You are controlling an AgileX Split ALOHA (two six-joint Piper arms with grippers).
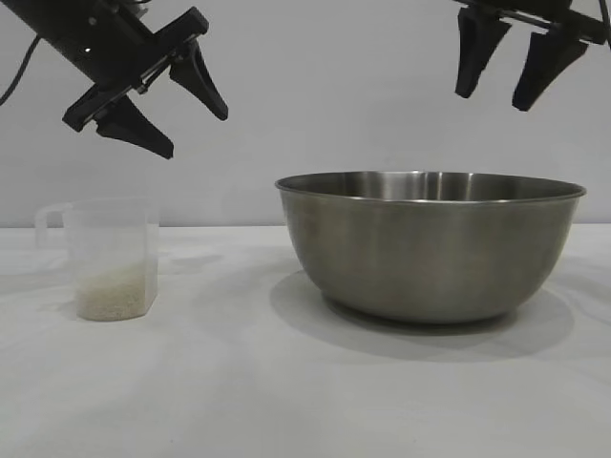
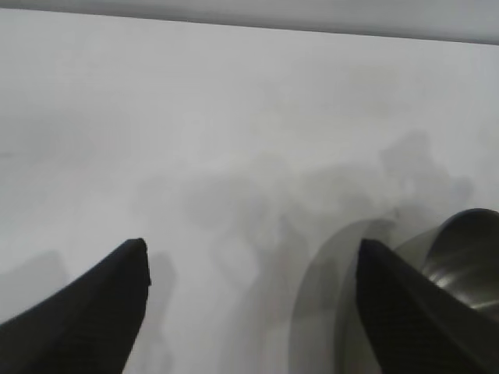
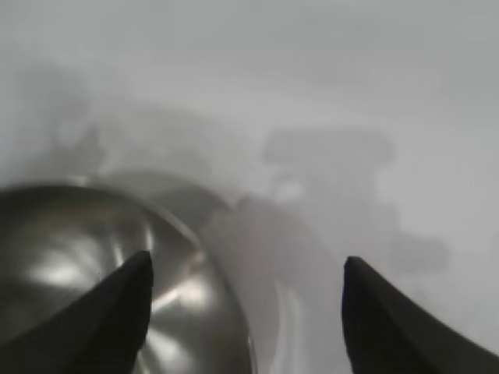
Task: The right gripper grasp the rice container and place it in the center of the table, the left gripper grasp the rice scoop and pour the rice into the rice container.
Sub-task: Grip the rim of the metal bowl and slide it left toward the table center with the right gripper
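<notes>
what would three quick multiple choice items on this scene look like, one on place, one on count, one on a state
1. Where does the rice scoop stand relative to the rice container in the exterior view?
A. to its left, apart from it
B. inside it
C. to its right, touching it

2. How many vessels stand on the table?
A. one
B. two
C. four

3. What is the state of the right gripper?
A. shut on the container's rim
B. shut on the scoop
C. open, holding nothing, above the container

Answers:
1. A, a stretch of bare table lies between them.
2. B, only the plastic scoop and the steel bowl show.
3. C, its fingers are spread in the air above the rim.
</notes>
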